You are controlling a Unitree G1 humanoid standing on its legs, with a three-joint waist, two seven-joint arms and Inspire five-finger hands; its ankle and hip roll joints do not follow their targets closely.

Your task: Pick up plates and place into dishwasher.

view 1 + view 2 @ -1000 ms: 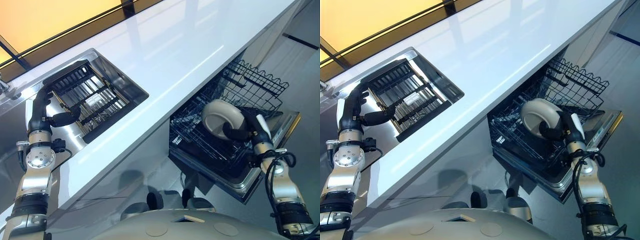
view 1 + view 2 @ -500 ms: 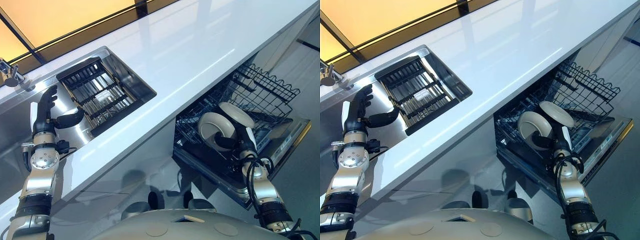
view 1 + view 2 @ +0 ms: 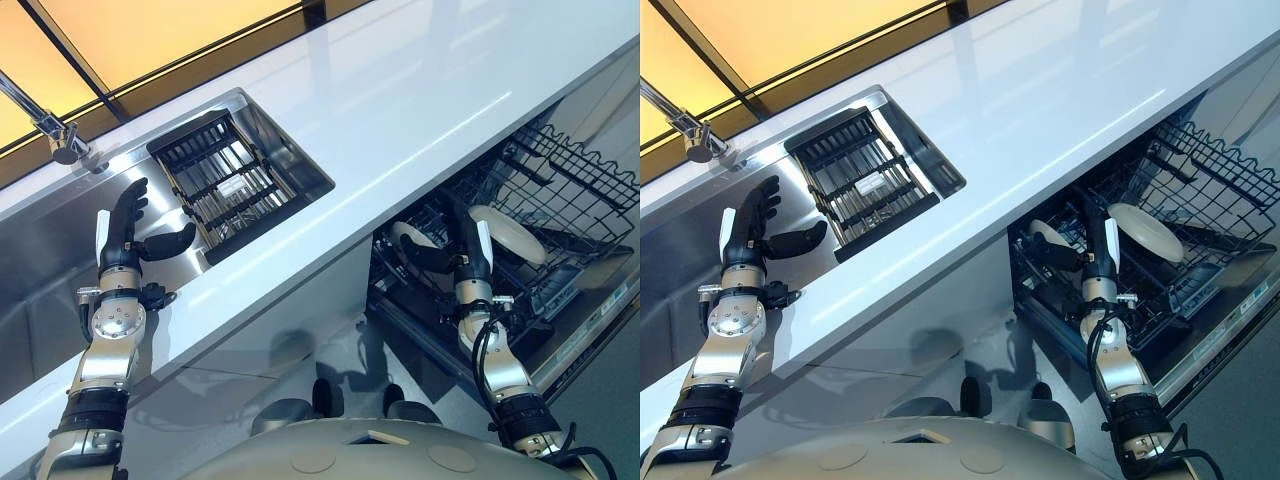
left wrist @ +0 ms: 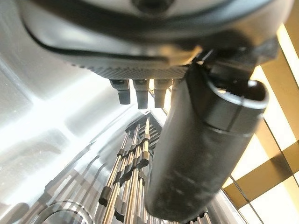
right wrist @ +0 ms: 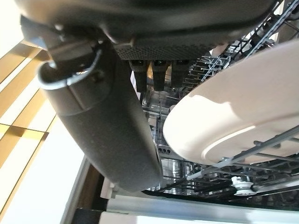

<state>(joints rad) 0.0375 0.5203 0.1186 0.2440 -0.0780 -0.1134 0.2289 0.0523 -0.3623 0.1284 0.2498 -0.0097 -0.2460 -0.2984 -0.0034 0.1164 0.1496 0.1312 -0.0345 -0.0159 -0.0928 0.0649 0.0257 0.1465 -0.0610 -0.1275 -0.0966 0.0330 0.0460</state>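
Plates are in the dishwasher rack: one cream plate stands on edge among the wires, a second plate sits deeper in, closer to the counter. Your right hand hovers between the two, fingers straight, thumb spread toward the inner plate, gripping nothing. In the right wrist view the cream plate rests on the rack wires just beside the fingers; can't tell if they touch. Your left hand is up at the sink, well away from the rack, fingers extended and thumb out, empty. It's next to the dark drying rack set in the sink basin. Faucet stands at the sink's far edge.
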